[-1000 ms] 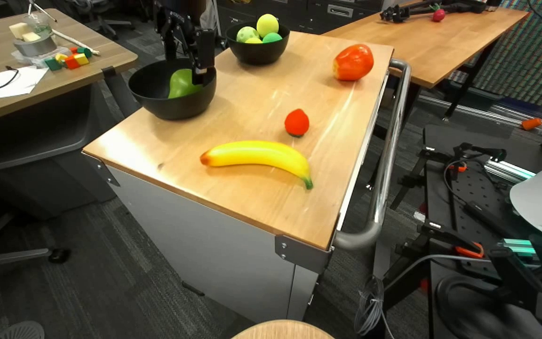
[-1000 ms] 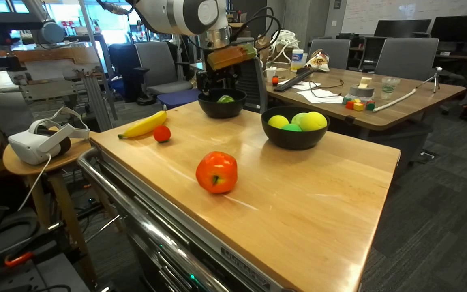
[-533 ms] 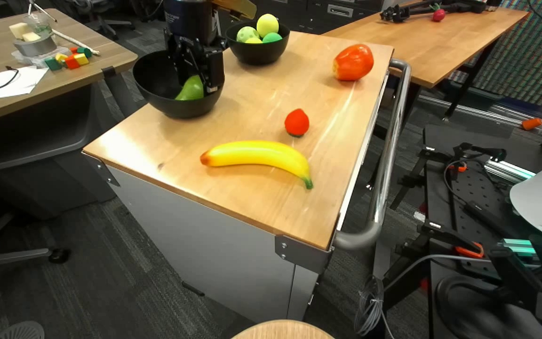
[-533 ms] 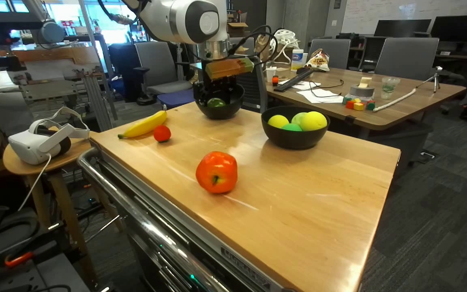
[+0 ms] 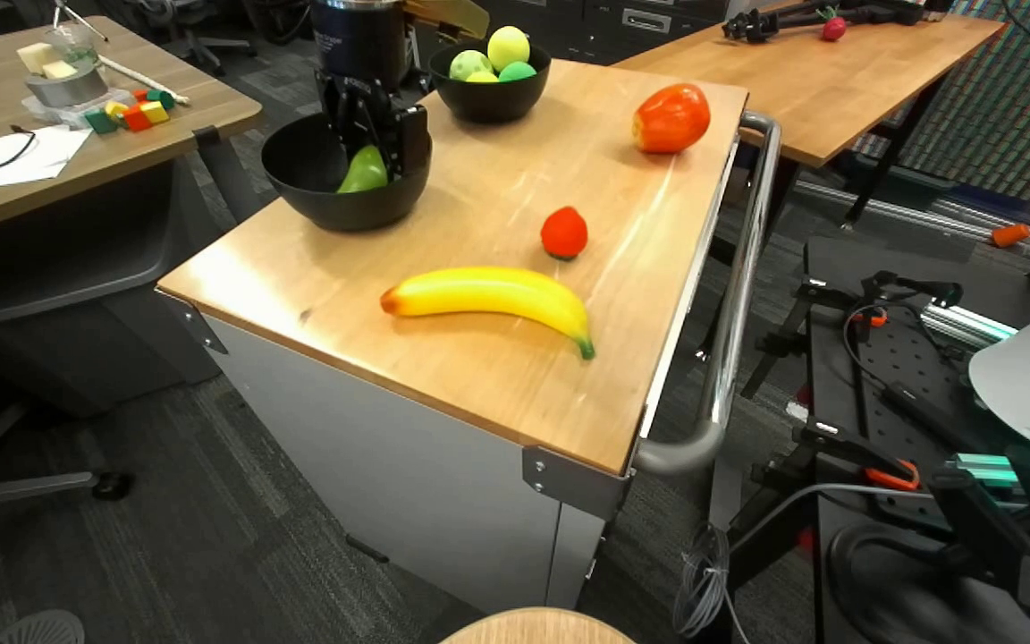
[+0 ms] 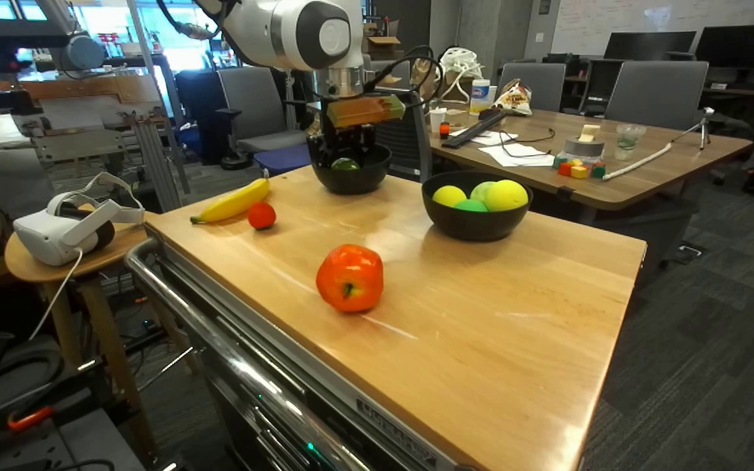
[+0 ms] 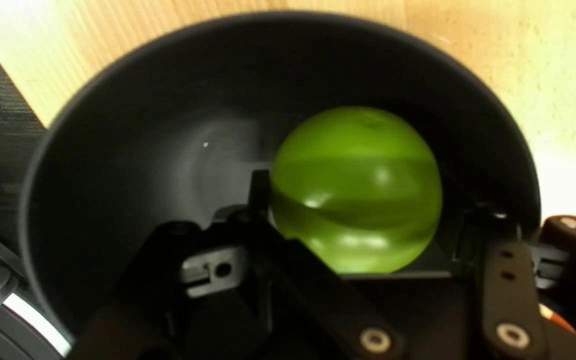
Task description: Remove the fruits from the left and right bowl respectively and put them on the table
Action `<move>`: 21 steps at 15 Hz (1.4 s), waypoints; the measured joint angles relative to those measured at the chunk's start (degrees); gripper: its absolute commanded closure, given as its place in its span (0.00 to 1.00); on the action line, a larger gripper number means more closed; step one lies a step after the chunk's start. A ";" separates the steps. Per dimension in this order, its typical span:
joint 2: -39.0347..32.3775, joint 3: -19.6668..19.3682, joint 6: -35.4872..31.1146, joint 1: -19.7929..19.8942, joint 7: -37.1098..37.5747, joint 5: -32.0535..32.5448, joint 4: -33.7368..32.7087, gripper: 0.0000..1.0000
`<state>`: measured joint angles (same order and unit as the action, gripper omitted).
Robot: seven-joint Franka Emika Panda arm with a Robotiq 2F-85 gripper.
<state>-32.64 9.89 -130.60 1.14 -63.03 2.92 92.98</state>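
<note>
As end effector [image 7: 373, 200] narrows, gap left, around glossy green oval fruit [image 7: 358, 165] in round black bowl [image 5: 341, 210], upper left in an exterior view, removal seems near.

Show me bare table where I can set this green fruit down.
One free patch of table lies between the round-fruit bowl, the large orange-red fruit and the table's edges. Another: between that bowl, the green-fruit bowl and the small red fruit. Crowded: the banana close beside the red fruit, and the green-fruit bowl, where the gripper straddles its fruit.
</note>
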 measured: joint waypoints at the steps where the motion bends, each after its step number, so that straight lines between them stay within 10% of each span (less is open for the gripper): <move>1: 0.24 -0.04 -0.01 -0.21 0.20 0.21 0.00 0.53; 11: 15.26 -2.28 0.41 -5.97 13.45 12.39 4.94 0.53; 21: 30.90 -1.51 -9.54 -9.28 45.25 14.08 33.60 0.53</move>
<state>-1.74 8.39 -140.14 -8.14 -17.78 17.01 126.58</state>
